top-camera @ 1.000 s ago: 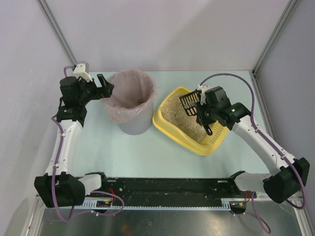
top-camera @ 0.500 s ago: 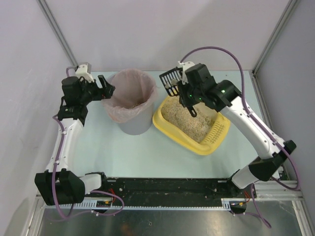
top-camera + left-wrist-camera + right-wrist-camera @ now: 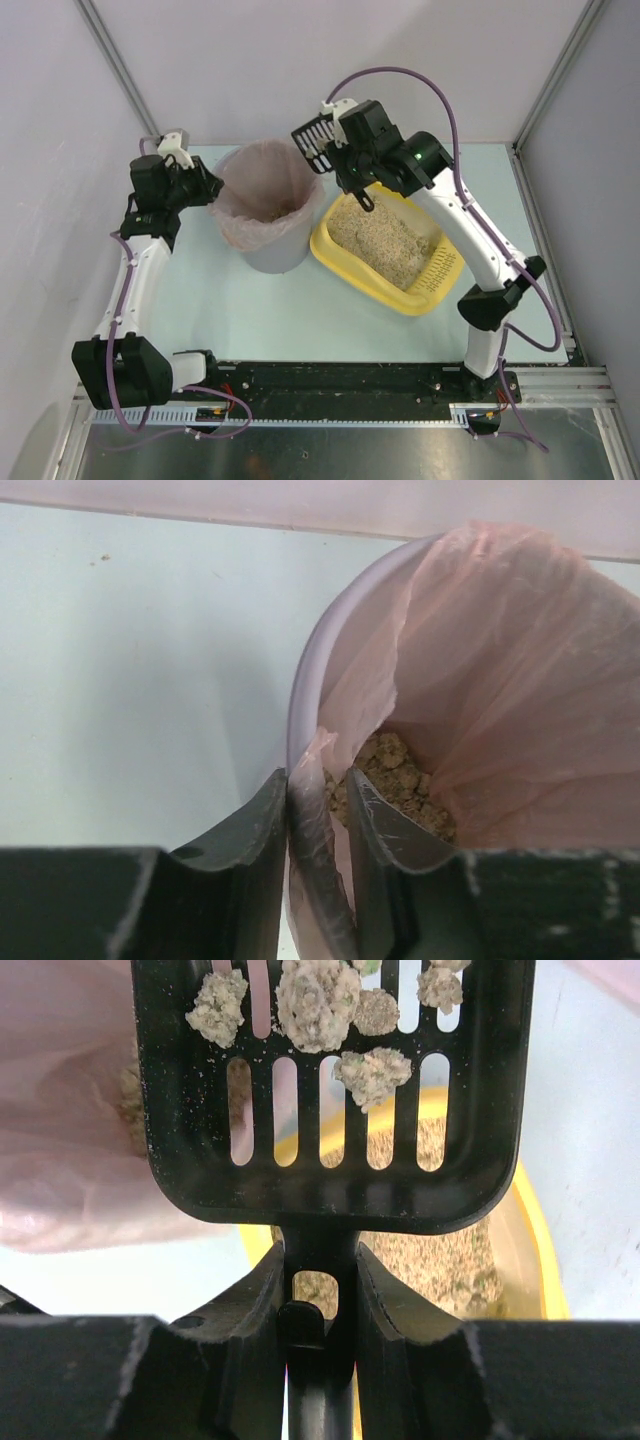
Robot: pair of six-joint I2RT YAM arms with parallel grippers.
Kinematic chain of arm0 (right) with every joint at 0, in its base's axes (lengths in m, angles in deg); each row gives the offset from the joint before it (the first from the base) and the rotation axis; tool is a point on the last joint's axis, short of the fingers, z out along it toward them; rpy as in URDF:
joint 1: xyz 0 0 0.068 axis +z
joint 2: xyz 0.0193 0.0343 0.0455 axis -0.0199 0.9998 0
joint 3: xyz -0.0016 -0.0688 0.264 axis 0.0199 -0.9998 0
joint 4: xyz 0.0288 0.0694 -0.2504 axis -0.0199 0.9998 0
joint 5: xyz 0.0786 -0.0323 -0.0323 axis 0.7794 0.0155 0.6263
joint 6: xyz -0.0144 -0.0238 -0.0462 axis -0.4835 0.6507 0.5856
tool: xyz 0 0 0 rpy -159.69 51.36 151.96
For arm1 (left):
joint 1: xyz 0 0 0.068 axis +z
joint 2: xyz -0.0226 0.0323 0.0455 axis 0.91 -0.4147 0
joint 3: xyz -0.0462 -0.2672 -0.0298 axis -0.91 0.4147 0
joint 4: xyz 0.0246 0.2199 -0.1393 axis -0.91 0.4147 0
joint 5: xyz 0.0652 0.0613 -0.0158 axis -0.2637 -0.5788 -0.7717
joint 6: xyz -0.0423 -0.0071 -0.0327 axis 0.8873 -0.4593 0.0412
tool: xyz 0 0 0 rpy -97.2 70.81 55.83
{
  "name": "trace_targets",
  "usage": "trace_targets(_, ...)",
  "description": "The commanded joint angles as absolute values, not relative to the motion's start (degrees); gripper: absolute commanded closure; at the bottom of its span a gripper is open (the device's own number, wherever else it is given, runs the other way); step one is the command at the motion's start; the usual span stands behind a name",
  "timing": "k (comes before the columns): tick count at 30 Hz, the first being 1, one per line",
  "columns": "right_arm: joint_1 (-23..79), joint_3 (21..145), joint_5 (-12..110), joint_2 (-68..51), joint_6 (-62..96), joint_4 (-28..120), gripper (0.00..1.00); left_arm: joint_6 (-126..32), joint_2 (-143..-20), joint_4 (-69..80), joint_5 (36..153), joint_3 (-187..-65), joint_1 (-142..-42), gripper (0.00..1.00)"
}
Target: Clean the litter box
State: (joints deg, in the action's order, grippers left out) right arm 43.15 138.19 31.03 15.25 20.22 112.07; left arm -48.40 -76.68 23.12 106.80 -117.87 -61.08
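The yellow litter box (image 3: 432, 288) with beige litter lies right of centre on the table. My right gripper (image 3: 338, 150) is shut on the handle of the black slotted scoop (image 3: 313, 141), held above the far right rim of the grey bin (image 3: 270, 250). In the right wrist view the scoop (image 3: 330, 1090) carries several litter clumps (image 3: 318, 1000), and the litter box (image 3: 535, 1250) shows below it. My left gripper (image 3: 207, 185) is shut on the bin's left rim and its pink bag liner (image 3: 315, 830), one finger inside and one outside. Clumps (image 3: 395, 780) lie in the bag.
The bin stands close to the left of the litter box. Grey walls close in at the back and both sides. Both arm bases sit on the black rail (image 3: 340, 380) at the near edge.
My right arm lifted the loaded scoop out of the litter box and carried it left and back to the bin's rim. My left gripper closed on the bin's rim and liner.
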Motion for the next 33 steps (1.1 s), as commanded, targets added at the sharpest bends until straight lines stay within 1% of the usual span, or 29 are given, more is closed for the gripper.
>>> trace_targets(1,44.74,149.81,30.42,22.26,25.73,115.26,1.0,-48.12,-76.89,23.87,110.46,-119.34,-62.69,0.71)
trace_targets(2,45.09,151.31,30.15,23.4,26.53,115.27,1.0,-48.21,-76.72,23.87,110.54,-119.34,-62.78,0.73)
trace_targets(3,45.61,152.89,29.8,24.72,27.76,114.23,1.0,-48.21,-76.71,23.96,110.37,-119.34,-62.86,0.76)
trace_targets(8,47.2,151.41,26.2,25.79,36.19,108.07,1.0,-48.38,-76.36,23.96,110.11,-119.43,-63.13,0.83)
trace_targets(12,48.43,151.24,24.18,26.84,42.43,104.73,1.0,-48.3,-76.36,24.05,110.37,-119.43,-63.22,0.9)
trace_targets(17,50.71,149.66,17.25,28.42,50.78,102.27,1.0,-48.21,-76.19,24.05,110.46,-119.52,-63.39,0.92)
trace_targets(21,52.38,148.6,10.57,29.21,57.64,100.08,1.0,-48.12,-76.19,24.05,110.54,-119.6,-63.66,0.95)
trace_targets(23,52.91,146.07,9.33,28.69,62.12,98.23,1.0,-48.12,-76.1,24.05,110.63,-119.6,-63.66,0.96)
trace_targets(26,54.49,141.32,6.61,26.5,70.02,91.47,1.0,-48.29,-75.66,24.05,110.37,-119.52,-63.66,0.98)
trace_targets(27,55.45,138.0,5.12,25.19,72.05,87.36,1.0,-48.3,-75.66,24.05,110.37,-119.52,-63.66,0.98)
trace_targets(28,55.9,136.66,4.32,24.74,75.99,85.32,1.0,-48.3,-75.75,24.05,110.37,-119.52,-63.66,0.98)
trace_targets(33,57.31,129.01,1.33,22.01,86.2,72.68,1.0,-48.21,-76.01,24.05,110.72,-119.6,-63.66,0.98)
